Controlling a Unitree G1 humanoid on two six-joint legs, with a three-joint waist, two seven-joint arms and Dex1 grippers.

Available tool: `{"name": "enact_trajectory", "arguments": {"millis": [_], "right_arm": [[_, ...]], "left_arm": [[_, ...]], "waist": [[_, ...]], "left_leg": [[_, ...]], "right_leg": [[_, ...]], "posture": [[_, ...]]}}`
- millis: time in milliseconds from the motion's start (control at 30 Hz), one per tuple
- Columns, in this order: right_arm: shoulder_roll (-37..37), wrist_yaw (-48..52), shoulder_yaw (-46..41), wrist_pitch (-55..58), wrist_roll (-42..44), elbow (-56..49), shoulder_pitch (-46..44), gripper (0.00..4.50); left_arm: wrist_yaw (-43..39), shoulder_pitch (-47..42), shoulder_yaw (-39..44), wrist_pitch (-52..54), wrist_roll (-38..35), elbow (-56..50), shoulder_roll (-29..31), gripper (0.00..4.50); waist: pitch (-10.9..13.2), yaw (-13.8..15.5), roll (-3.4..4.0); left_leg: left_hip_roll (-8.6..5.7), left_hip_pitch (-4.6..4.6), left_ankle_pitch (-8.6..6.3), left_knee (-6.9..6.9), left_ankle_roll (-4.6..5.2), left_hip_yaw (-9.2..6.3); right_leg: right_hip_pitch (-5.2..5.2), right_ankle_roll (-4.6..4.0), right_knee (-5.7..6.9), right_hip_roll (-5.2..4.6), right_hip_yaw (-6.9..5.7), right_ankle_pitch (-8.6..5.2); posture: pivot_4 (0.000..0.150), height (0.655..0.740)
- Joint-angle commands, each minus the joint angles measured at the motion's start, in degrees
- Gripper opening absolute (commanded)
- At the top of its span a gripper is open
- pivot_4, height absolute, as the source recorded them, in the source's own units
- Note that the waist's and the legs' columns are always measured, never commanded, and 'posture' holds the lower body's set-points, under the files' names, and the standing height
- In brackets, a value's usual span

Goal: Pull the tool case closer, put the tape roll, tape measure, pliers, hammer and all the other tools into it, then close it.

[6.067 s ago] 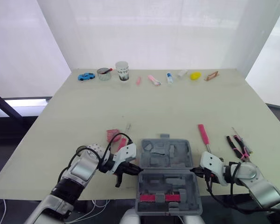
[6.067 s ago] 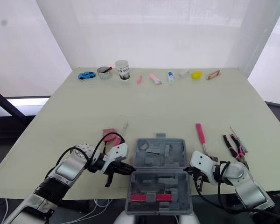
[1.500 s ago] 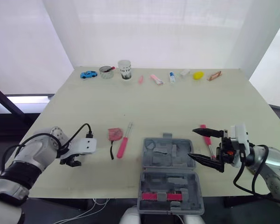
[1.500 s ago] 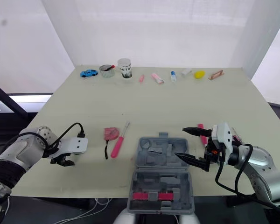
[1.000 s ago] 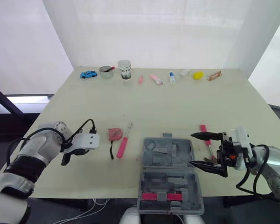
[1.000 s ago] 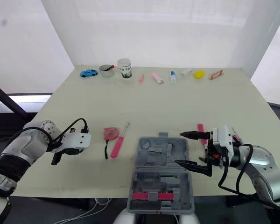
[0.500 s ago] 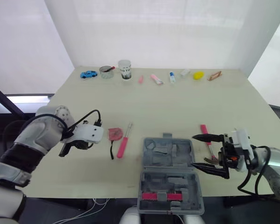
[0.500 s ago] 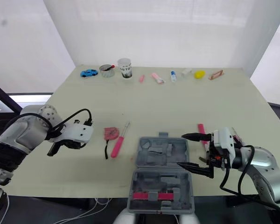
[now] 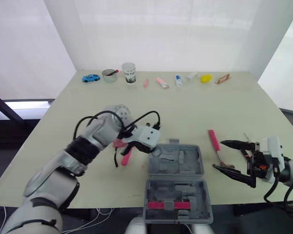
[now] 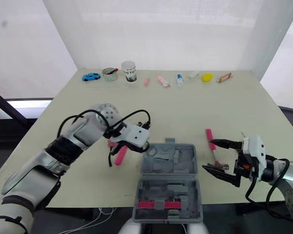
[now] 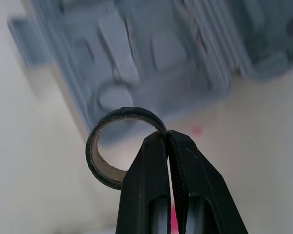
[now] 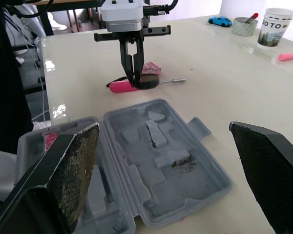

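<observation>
Tape roll (image 11: 103, 171): judged a light, stiff ring. It is pinched through its wall by the clamped left gripper (image 11: 167, 136), just left of frame centre at the tool case (image 9: 178, 168) edge (thin wall, likely to swivel). Right gripper (image 9: 218, 154): splayed, empty, lower right.

Both arms are rounded silver-grey shells. The left arm (image 9: 95, 136) has a black band around its forearm, and loops of black cable run to its wrist. Each wrist ends in a white boxy housing; the right arm (image 10: 285, 176) has a small orange mark on its housing. The left gripper (image 11: 166, 134) has glossy black tapering fingers (image 11: 149, 180) with ribbed inner faces; the right gripper (image 9: 218, 154) has long pointed fingers with rough, speckled pads (image 12: 75, 170)
</observation>
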Motion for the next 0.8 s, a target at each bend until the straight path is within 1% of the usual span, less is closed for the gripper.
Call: {"name": "enact_trajectory", "arguments": {"millis": [33,167,267,400,567,633,800], "right_arm": [[-0.11,-0.42,-2.53,-1.28,0.61,-1.08,1.07,4.5],[0.04,-0.64,-2.89,-1.67,0.7,-1.02,2.4,4.5],[0.04,-0.5,-3.03,-2.03,0.63,-0.6,2.9,4.5],[-0.24,0.2,-3.11,-2.61,0.47,0.26,3.56,4.5],[-0.63,0.89,-3.13,-2.83,0.33,1.0,3.37,4.5],[-0.71,1.21,-3.34,-2.73,0.53,1.0,3.75,4.5],[-1.39,2.23,-3.84,-1.77,1.63,0.89,4.71,4.5]], "left_arm": [[-3.41,-1.67,-1.01,-0.29,-1.08,2.8,-2.82,0.11],[-3.38,-3.52,-1.18,-0.28,-1.33,8.57,-6.83,0.11],[-3.3,-5.84,-0.7,-0.86,-1.57,14.83,-9.38,0.11],[-3.42,-9.17,-0.36,-1.17,-4.91,24.23,-12.52,0.11],[-3.42,-11.37,-0.31,-1.8,-8.14,31.83,-13.59,0.11],[-3.42,-12.08,0.07,-1.96,-8.26,33.82,-13.57,0.11],[-3.42,-11.94,0.22,-1.07,-10.82,34.36,-12.68,0.11]], "waist": [[0.0,0.0,0.0],[0.0,0.25,0.0],[0.0,0.31,0.0],[0.0,0.25,0.0],[0.01,0.21,-0.01],[0.01,0.23,-0.01],[0.01,0.25,-0.01]], "left_leg": [[0.0,0.0,0.0,0.0,0.0,0.01],[-0.01,-0.01,0.0,0.01,0.0,0.02],[-0.01,-0.01,0.0,0.01,0.0,0.02],[-0.02,-0.01,0.0,0.01,0.0,0.01],[-0.02,-0.02,0.0,0.0,0.01,-0.01],[-0.02,-0.04,0.0,0.01,0.01,-0.01],[-0.02,-0.05,0.0,0.0,0.01,-0.03]], "right_leg": [[0.0,0.0,0.0,0.0,0.01,0.0],[0.0,0.0,0.0,0.0,0.02,0.0],[0.0,0.0,0.0,0.0,0.02,0.0],[0.0,0.0,-0.02,0.0,0.02,0.0],[-0.02,0.0,-0.02,0.01,0.01,0.0],[-0.02,0.0,-0.02,0.0,0.01,0.0],[-0.02,0.0,-0.03,0.0,0.0,0.0]], "posture": [[0.15,0.74],[0.15,0.74],[0.15,0.74],[0.15,0.74],[0.15,0.74],[0.15,0.74],[0.15,0.74]]}}
